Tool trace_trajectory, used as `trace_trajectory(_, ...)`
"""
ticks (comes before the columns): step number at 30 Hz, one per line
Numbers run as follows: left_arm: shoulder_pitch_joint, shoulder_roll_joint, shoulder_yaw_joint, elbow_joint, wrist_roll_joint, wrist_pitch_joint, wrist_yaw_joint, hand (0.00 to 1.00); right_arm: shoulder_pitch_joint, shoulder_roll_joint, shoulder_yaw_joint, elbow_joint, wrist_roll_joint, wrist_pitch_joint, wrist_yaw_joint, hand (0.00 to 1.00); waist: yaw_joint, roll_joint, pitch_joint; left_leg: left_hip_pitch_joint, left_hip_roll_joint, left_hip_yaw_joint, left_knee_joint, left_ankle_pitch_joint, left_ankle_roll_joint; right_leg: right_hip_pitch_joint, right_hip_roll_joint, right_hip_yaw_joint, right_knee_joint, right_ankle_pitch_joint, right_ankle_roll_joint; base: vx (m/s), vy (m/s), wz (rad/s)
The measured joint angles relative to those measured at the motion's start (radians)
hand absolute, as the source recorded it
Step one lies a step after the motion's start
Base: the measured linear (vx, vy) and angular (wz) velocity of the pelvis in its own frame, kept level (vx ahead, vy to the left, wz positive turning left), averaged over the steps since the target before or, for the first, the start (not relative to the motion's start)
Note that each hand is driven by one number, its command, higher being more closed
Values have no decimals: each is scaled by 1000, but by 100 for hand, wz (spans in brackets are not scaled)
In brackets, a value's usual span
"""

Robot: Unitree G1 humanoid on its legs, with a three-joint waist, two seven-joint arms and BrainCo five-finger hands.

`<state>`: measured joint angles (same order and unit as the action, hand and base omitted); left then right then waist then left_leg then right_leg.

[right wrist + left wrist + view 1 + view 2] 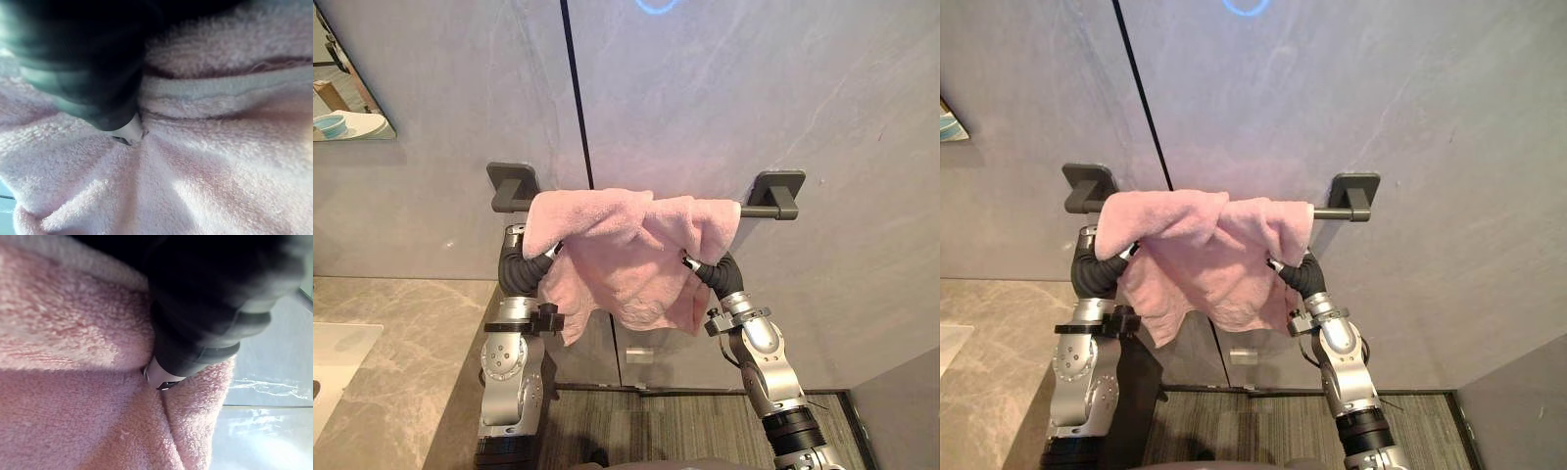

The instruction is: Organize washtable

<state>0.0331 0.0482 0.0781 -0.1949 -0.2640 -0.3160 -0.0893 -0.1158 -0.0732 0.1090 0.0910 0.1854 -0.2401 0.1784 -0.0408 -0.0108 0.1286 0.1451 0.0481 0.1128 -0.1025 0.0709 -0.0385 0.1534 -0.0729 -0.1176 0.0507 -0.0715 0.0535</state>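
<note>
Fingers of left hand (525, 270) and right hand (721, 275) hide under the pink towel (617, 259); I cannot tell their grip. It looks soft and light. Grab its edge.

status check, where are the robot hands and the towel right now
Both up in the cloth: left robot hand, right robot hand, grip unreadable. The pink towel hangs bunched over the wall bar. No obstruction seen.

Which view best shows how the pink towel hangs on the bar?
The left eye view: the whole pink towel hangs bunched over the dark towel bar. The right eye view shows much the same. Both wrist views show just its pile, close up.
</note>
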Motion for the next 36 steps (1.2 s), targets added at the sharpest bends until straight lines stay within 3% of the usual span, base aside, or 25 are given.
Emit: trace_trajectory(36, 18, -5, 80, 52, 3, 2, -43, 100, 17, 14, -60, -32, -62, -26, 9, 100, -4, 11, 15, -13, 0, -9, 0, -1, 1, -2, 0, -8, 4, -5, 7, 0, -1, 0)
